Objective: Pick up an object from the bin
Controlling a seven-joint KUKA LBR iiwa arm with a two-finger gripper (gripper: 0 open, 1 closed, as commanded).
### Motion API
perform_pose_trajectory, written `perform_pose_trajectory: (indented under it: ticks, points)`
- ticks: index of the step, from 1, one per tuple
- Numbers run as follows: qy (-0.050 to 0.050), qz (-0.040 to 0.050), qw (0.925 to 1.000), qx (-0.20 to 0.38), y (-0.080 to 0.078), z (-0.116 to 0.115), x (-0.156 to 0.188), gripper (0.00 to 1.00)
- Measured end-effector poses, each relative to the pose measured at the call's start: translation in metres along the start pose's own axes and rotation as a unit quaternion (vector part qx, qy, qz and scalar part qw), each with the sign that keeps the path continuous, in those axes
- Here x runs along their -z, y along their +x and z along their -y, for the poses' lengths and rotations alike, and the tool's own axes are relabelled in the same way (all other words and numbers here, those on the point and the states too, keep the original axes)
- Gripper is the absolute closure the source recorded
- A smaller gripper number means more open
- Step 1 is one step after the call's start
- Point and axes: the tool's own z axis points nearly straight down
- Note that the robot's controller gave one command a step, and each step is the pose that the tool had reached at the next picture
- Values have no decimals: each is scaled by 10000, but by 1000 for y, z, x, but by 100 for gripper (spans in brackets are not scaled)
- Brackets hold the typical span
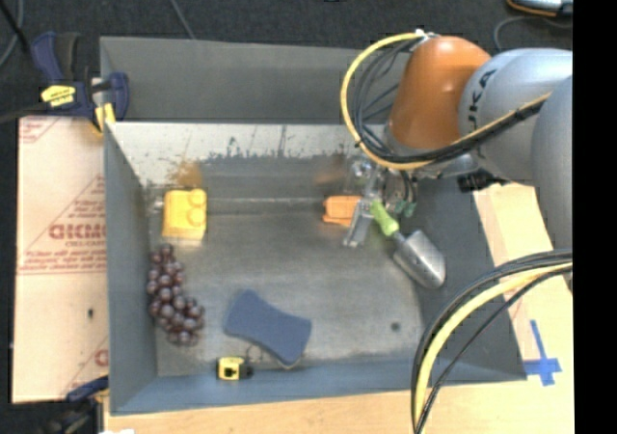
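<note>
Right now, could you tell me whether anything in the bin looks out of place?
Nothing stands out. The yellow toy brick, purple grape bunch, blue-grey pad and orange block lie apart in the bin; a green-handled metal scoop lies by the right wall.

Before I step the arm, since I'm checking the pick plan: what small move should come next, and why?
Probably a small shift left in the view, to centre over the orange block. The gripper sits just beside its right end, and the green-handled metal scoop lies close on the gripper's other side.

Partly visible "KUKA" lettering on the grey arm
</note>
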Motion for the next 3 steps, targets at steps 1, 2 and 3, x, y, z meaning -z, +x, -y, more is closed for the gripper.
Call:
perform_pose_trajectory:
  ticks: [1,2,3]
  points:
    - [6,-60,9999,-103,-5,9,-54,0]
    - [-1,14,9906,-1366,-5,8,-51,100]
    - [0,14,9907,-1364,-5,8,-51,100]
